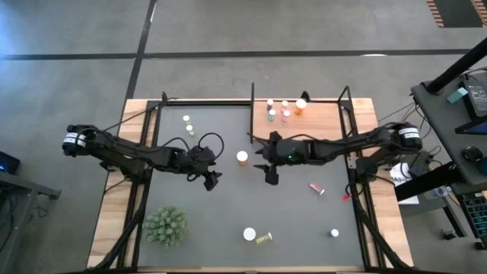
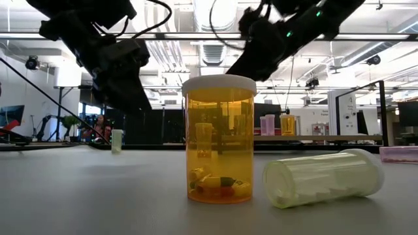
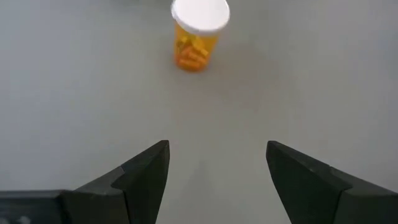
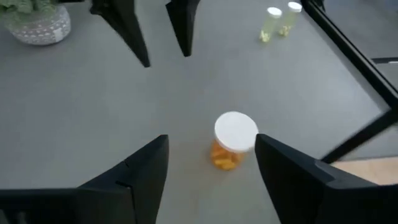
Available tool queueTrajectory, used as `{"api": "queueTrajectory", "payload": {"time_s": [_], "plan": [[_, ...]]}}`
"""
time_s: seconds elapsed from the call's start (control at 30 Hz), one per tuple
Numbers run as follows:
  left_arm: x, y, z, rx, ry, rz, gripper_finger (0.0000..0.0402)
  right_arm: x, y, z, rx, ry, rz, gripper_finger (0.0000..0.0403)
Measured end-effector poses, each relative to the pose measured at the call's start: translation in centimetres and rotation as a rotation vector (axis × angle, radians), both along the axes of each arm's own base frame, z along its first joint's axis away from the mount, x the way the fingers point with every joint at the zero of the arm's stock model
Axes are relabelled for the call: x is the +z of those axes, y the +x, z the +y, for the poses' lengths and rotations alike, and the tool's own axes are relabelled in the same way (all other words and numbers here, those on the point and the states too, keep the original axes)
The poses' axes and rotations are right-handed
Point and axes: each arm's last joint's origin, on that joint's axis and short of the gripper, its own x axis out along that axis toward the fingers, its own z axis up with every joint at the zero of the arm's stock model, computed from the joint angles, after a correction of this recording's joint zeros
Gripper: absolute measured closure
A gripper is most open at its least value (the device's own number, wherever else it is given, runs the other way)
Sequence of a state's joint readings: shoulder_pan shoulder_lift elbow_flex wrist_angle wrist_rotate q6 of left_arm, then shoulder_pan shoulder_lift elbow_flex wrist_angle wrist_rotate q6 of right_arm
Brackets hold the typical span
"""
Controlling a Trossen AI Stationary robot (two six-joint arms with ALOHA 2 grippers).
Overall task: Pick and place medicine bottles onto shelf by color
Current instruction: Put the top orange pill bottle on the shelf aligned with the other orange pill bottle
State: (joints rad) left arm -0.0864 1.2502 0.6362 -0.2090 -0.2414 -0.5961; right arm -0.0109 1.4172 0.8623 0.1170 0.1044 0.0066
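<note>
Mid-mat, beside the shelf: orange bottle upright, ahead of parted fingers of right gripper, ungripped; next, reach it, close and lift; left gripper wide, empty, nearby

Left end effector: reaching in from frame left, fingers standing apart. Right end effector: extending from frame right, fingers spread.

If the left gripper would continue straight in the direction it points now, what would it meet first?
Most likely the upright orange medicine bottle with the white cap. It stands on the grey mat ahead of the open left gripper, nothing lying between them. Depth is unclear.
</note>
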Motion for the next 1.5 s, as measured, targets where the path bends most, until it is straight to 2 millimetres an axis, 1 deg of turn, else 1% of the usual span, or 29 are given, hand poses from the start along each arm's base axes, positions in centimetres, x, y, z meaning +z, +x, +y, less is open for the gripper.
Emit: {"api": "queueTrajectory", "payload": {"time_s": [0.17, 0.23, 0.3, 0.43, 0.53, 0.63, 0.87, 1.1, 1.27, 1.5], "plan": [[-0.1, -0.7, 0.0, 0.027, -0.052, 0.045, 0.0149, -2.1, 1.8, -0.4, -0.014, 0.000, -0.019, 0.0140], [-0.1, -1.2, 0.0, 0.053, -0.075, 0.068, 0.0149, -2.4, 2.6, -0.6, -0.020, 0.005, -0.015, 0.0135], [-0.1, -1.7, 0.0, 0.074, -0.091, 0.096, 0.0149, -2.8, 3.3, -0.6, -0.029, 0.013, -0.007, 0.0133], [0.1, -1.9, -0.1, 0.075, -0.093, 0.096, 0.0149, -3.5, 4.9, -0.7, -0.033, 0.008, 0.007, 0.0137], [0.1, -1.9, -0.1, 0.074, -0.093, 0.096, 0.0149, -4.4, 5.8, -0.9, -0.083, -0.060, 0.036, 0.0138], [0.0, -1.9, -0.1, 0.073, -0.092, 0.100, 0.0149, -5.0, 6.1, -1.1, -0.132, -0.122, 0.059, 0.0136], [0.0, -1.9, -0.1, 0.071, -0.088, 0.101, 0.0149, -4.5, 6.2, -1.4, -0.140, -0.123, 0.043, 0.0133], [0.0, -1.9, -0.1, 0.070, -0.087, 0.102, 0.0149, -5.5, 6.1, -2.7, -0.170, -0.096, 0.069, 0.0133], [0.0, -1.9, -0.1, 0.069, -0.086, 0.102, 0.0149, -6.2, 6.3, -3.8, -0.131, 0.044, 0.049, 0.0133], [0.0, -1.9, 0.0, 0.082, -0.069, 0.100, 0.0149, -7.4, 6.4, -5.0, -0.177, 0.023, 0.069, 0.0133]]}}
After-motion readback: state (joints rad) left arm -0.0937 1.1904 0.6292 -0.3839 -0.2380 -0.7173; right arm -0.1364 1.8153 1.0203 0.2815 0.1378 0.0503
